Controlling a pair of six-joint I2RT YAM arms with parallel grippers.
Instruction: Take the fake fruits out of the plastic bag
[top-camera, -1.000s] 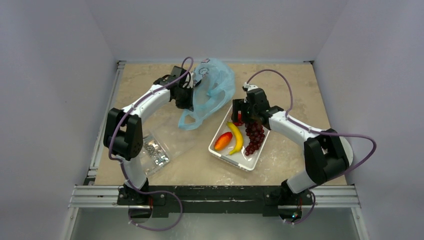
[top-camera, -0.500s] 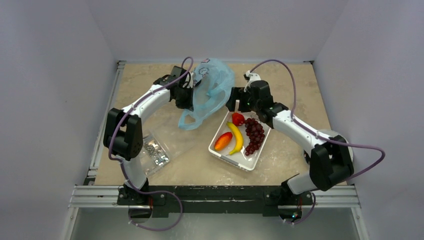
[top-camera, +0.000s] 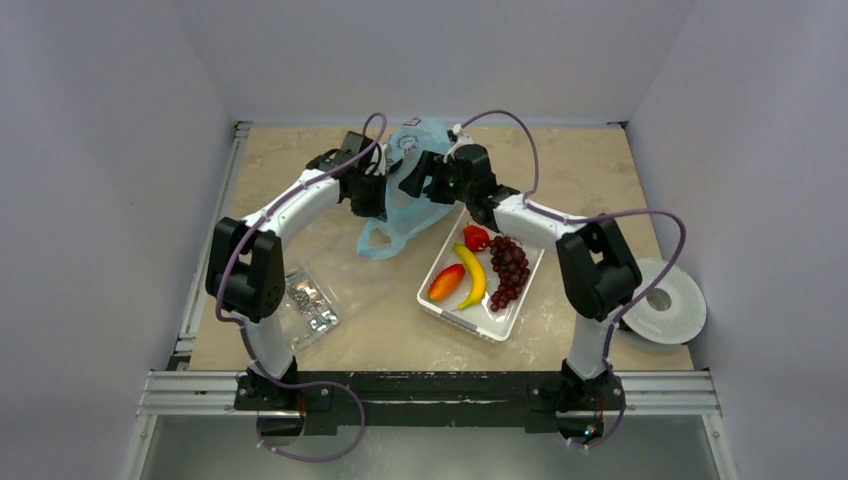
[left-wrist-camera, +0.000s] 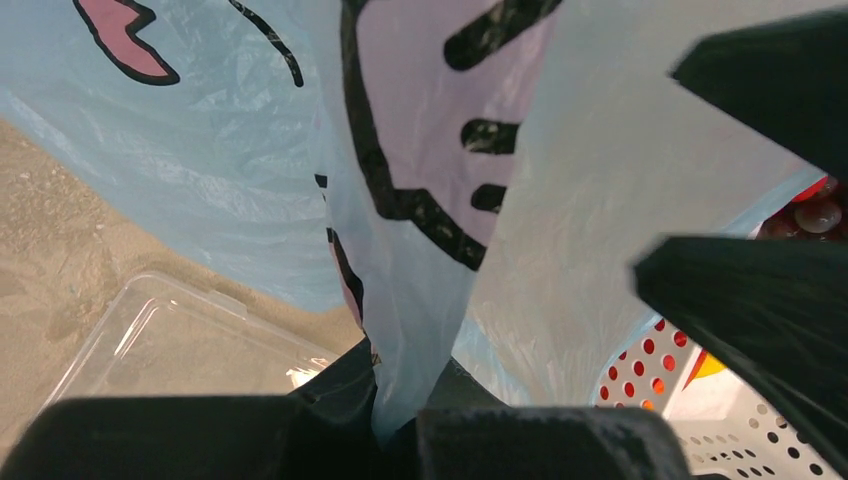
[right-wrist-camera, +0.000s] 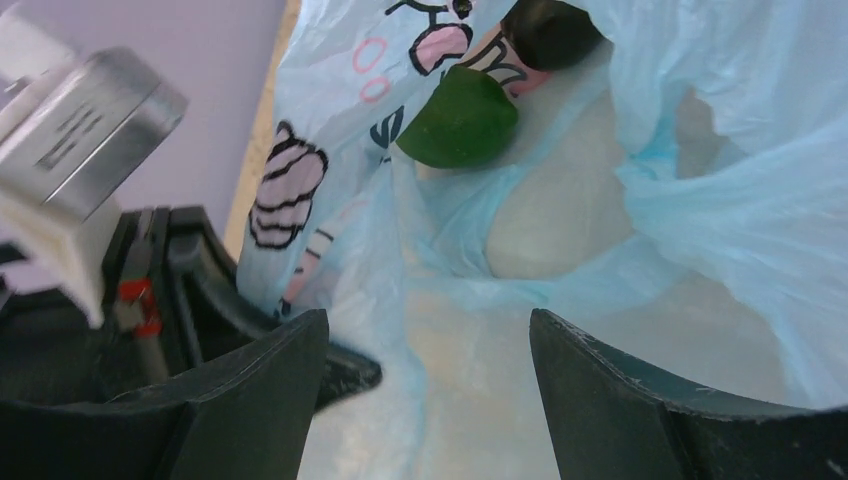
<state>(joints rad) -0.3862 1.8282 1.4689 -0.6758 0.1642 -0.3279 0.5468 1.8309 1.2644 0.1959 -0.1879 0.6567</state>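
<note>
Tray, banana, packet and disc on the table

We see a white perforated tray (top-camera: 458, 318) resting on the beige, stone-patterned table (top-camera: 590, 160), with a yellow banana (top-camera: 472, 275) lying curved inside it. Well off to the left lies a clear flat packet (top-camera: 310, 303) of small metal bits. A white round disc (top-camera: 665, 312) sits at the table's right edge.

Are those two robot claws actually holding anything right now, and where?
Left end effector pinches the plastic bag by a fold of its side; right end effector is open, holding nothing.

Even, soft light; blurry wrist foregrounds
</note>
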